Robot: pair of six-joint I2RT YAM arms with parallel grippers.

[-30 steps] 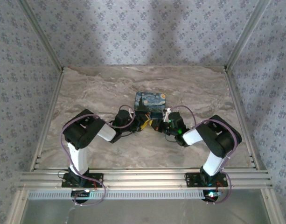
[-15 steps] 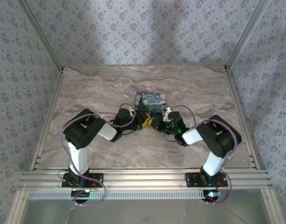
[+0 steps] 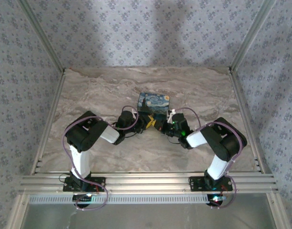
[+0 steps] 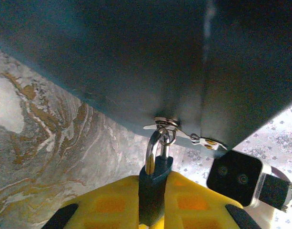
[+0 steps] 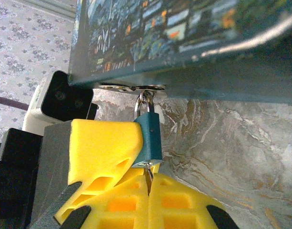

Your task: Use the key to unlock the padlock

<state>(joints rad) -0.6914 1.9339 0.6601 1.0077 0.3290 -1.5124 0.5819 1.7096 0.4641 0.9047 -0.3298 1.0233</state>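
Observation:
The padlock (image 4: 155, 183) is a small teal-blue body with a silver shackle. It hangs from the metal hasp (image 4: 167, 123) of a box (image 3: 154, 104) printed with a dark blue night-sky painting. My left gripper (image 4: 153, 193) is shut on the padlock's body, one yellow pad (image 4: 107, 202) on each side. In the right wrist view the padlock (image 5: 149, 136) hangs under the box (image 5: 160, 28). The key's thin grey shaft (image 5: 149, 172) enters the padlock's underside. My right gripper (image 5: 149, 186) is shut on the key, whose head is hidden between the pads.
The box stands mid-table on the marbled top (image 3: 88, 95), with both grippers (image 3: 146, 123) (image 3: 161, 127) meeting at its near edge. Aluminium rails (image 3: 146, 181) frame the table and patterned walls stand behind. The right wrist's camera block (image 4: 236, 176) sits close beside the hasp.
Both grippers have crept slightly toward the box's near edge. The left has closed on the padlock; the right's hold looks the same.

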